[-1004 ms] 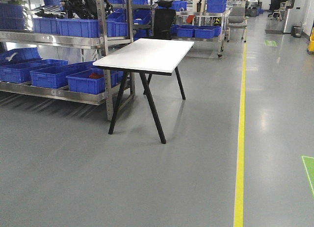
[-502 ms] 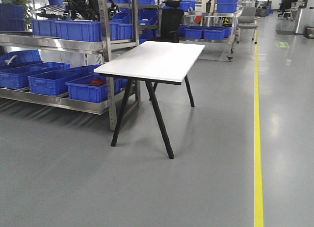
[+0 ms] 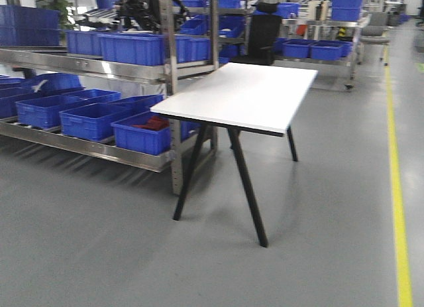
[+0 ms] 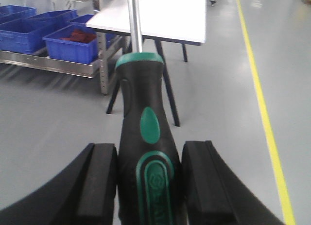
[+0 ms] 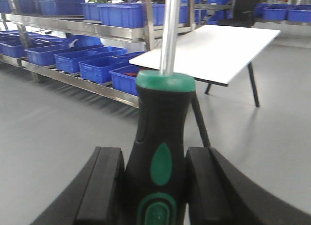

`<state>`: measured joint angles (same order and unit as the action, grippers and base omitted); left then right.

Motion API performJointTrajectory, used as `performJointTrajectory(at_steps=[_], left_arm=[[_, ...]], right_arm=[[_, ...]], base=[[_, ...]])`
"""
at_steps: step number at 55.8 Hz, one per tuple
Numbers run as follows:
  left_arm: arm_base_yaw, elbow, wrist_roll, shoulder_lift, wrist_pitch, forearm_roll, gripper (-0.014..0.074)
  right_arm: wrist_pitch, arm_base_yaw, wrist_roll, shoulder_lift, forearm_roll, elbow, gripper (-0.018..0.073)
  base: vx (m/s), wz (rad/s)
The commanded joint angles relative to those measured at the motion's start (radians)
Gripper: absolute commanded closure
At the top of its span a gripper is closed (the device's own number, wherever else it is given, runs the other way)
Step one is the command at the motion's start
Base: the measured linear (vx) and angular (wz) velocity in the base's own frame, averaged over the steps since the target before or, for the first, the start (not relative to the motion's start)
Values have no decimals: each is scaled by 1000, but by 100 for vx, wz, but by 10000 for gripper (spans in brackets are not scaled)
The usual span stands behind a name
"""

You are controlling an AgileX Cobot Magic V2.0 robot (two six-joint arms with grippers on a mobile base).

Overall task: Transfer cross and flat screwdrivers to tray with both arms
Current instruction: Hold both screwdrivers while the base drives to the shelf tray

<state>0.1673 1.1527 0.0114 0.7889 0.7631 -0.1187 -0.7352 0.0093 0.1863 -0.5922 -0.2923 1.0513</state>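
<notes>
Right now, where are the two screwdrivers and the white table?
First screwdriver (image 4: 148, 147): left wrist view, its handle.
Second screwdriver (image 5: 163, 132): right wrist view, its handle.
White table (image 3: 245, 95): front view, tabletop.

We see our left gripper as two matte black fingers, each a blocky, squared pad with a flat far edge. Behind each pad a smooth black outer shell curves away toward the near corners. Our right gripper looks alike: thick black pads with rounded edges and the same sweeping dark shells.
</notes>
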Motion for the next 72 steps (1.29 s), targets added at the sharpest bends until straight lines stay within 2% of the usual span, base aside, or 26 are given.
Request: performJointTrajectory(at_steps=[1,52,72], left_arm=[[4,29,1,2,-92,-10,602],[4,29,1,2,-92,-10,602],[4,29,1,2,-92,-10,602]], right_arm=[[90,0,4,-6,-13,27,567],[90,0,4,-6,-10,27,567],[90,0,4,-8,-10,27,567]], base=[[52,35],[52,61],[52,42]])
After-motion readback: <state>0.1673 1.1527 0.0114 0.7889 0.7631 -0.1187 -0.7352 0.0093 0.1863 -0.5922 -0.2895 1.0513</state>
